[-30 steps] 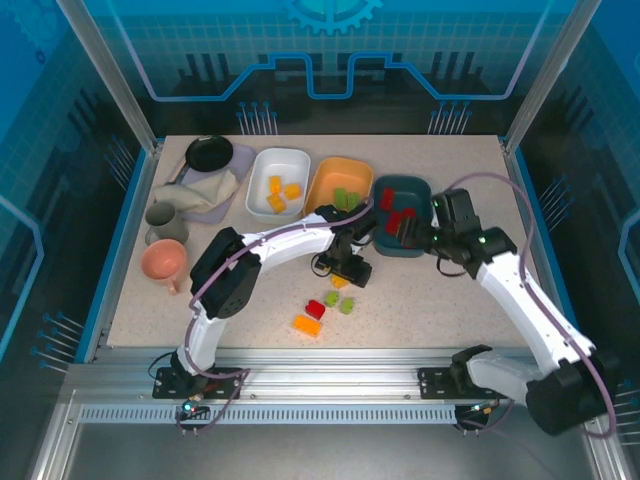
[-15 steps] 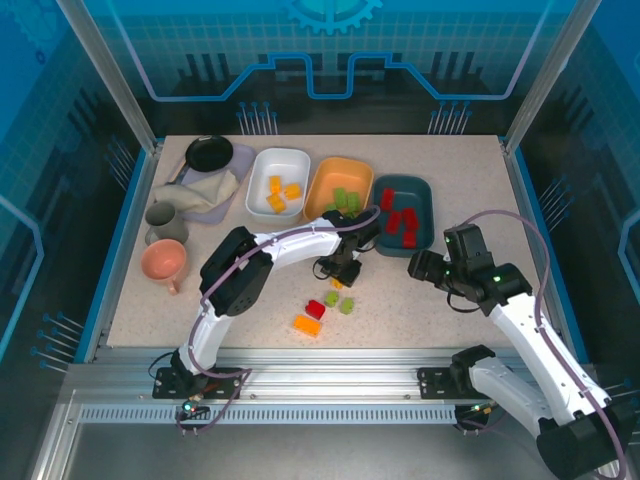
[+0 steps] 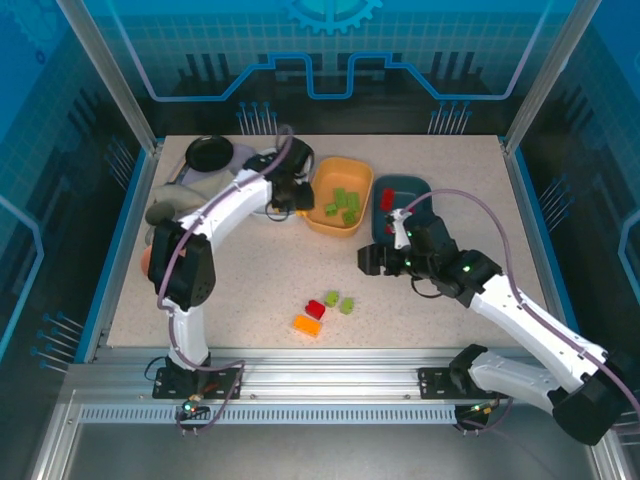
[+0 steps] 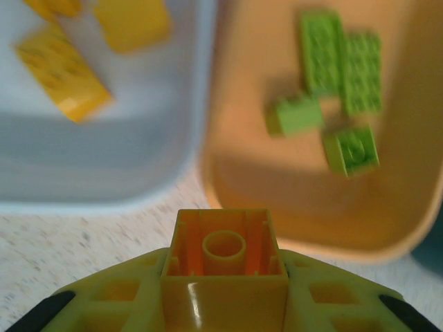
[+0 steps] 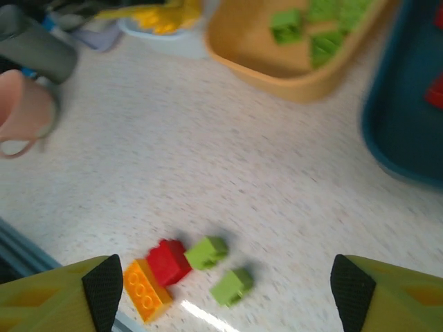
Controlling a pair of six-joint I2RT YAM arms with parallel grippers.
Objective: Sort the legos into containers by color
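Four legos lie loose on the table (image 3: 250,280), front-centre: a red brick (image 3: 316,308), a green pair (image 3: 331,298) just right of it, and a loose orange brick (image 3: 307,324) nearer the arm bases. In the R wrist view the orange one sits right against the red.

L gripper (image 3: 288,190) is out over the back row, by the gap btwn white dish (image 4: 104,152) and orange dish (image 4: 277,194). Its jaws are closed on a held orange brick (image 4: 223,249), hollow underside w/ one round tube facing the wrist cam. That brick hangs above the table strip just in front of both rims, near where the two dishes meet. White dish has yellow bricks (image 4: 62,81) inside. Orange dish has four green bricks (image 4: 322,52) clustered together, some touching.

R gripper (image 3: 372,260) hovers mid-table, in front of the teal dish (image 3: 408,186). Jaws are spread wide w/ nothing btwn them. Its black pads (image 5: 102,287) show at both lower corners of the wrist view, w/ the loose cluster on the table beneath. Teal dish holds red legos (image 3: 387,197), partly hidden by the R arm, so count unclear.

Left edge: pink mug (image 5: 24,114), grey cup (image 5: 34,45) behind it, black pan (image 3: 208,152) at back-left corner.
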